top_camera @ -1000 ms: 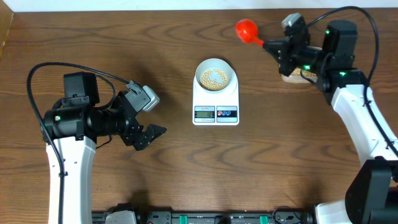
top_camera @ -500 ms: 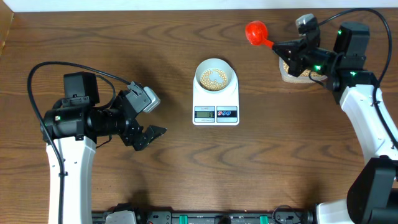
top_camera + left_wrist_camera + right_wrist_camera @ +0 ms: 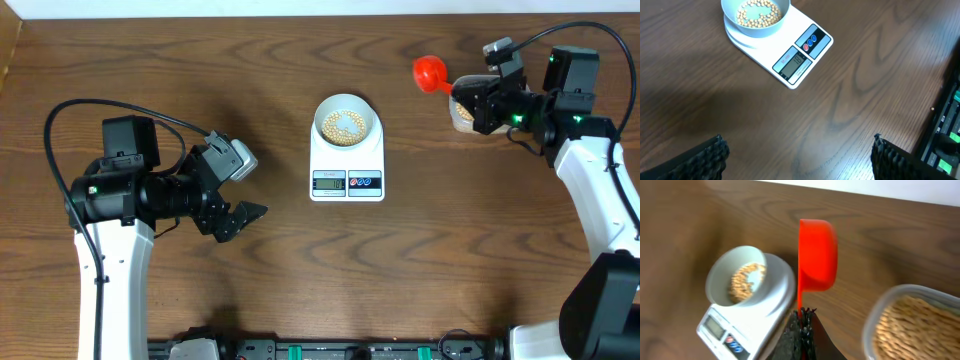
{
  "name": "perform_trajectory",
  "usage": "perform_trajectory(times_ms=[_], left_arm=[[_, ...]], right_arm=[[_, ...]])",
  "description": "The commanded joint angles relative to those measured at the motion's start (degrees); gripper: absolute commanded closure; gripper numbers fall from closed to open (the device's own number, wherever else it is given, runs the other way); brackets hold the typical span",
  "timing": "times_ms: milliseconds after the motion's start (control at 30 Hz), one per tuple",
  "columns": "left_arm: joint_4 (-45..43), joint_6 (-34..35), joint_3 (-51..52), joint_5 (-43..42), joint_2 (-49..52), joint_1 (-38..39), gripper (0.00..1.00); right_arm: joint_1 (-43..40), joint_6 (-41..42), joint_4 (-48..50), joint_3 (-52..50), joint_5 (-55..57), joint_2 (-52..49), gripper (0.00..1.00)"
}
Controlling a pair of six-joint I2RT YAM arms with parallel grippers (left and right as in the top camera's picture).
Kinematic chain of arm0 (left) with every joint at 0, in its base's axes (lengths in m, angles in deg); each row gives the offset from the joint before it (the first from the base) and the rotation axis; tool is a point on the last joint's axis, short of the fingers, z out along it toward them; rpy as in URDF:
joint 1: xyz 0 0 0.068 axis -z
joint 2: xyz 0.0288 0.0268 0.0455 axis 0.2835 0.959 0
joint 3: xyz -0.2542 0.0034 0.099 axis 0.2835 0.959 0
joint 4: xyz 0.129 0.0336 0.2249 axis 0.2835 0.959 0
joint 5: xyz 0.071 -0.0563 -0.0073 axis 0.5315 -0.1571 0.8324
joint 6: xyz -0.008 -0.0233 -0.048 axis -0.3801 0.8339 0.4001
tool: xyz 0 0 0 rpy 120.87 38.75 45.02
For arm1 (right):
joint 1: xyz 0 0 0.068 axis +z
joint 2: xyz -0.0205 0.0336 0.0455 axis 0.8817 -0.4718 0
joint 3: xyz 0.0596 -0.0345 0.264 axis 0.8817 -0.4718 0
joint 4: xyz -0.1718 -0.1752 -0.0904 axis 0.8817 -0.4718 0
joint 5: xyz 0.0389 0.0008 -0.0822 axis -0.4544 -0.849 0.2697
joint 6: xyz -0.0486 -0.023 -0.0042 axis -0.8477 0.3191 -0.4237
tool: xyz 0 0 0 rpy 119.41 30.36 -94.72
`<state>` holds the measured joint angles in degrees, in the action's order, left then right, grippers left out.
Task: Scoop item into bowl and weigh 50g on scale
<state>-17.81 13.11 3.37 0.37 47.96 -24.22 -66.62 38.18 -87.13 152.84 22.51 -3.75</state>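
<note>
Left gripper (image 3: pixel 800 161) is spread wide with nothing between its fingers; from its wrist camera I see both dark fingertips at the bottom corners and bare wooden table (image 3: pixel 300 280) between them. That arm sits at the left of the table, well apart from the scale, with its fingers pointing toward it.

Near the middle of the table I have the white digital scale (image 3: pixel 347 172), its grey display and three round buttons along the edge nearest the robot. The digits read about 10. The pale bowl (image 3: pixel 757 32) stands on the far half of the scale's platform, and a shallow layer of tan soybeans (image 3: pixel 347 126) covers its bottom without reaching the rim.

To the right of the bowl, and clear of it, is the red scoop (image 3: pixel 430 72). In the right wrist view it is rolled onto its side, and I cannot tell whether it holds any beans. The right gripper (image 3: pixel 801 324) is pressed together on the scoop's thin handle, pinching it at the end away from the cup.

Farthest right is a clear plastic tub (image 3: pixel 875 330) full of the same beans; from overhead it lies mostly hidden beneath the right gripper.
</note>
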Motion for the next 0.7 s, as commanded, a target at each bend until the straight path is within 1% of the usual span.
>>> perform_trajectory(times_ms=[0,67,267,400,533,667], left_arm=[[0.2,-0.8,-1.6,-0.9,-0.4,0.1,0.07],[0.2,-0.8,-1.6,-0.9,-0.4,0.1,0.07],[0.2,-0.8,-1.6,-0.9,-0.4,0.1,0.07],[0.2,-0.8,-1.6,-0.9,-0.4,0.1,0.07],[0.2,-0.8,-1.6,-0.9,-0.4,0.1,0.07],[0.2,-0.8,-1.6,-0.9,-0.4,0.1,0.07]], right_arm=[[-0.3,-1.8,-0.2,0.1,6.9,5.5,0.99],[-0.3,-1.8,-1.0,0.1,10.5,7.9,0.99],[0.5,-3.7,-8.7,0.1,28.9,12.5,0.99],[0.9,-4.4,-11.9,0.1,34.4,12.2,0.99],[1.9,-4.8,-13.1,0.1,44.6,10.2,0.99],[3.5,-5.0,-13.0,0.1,47.5,7.7,0.99]])
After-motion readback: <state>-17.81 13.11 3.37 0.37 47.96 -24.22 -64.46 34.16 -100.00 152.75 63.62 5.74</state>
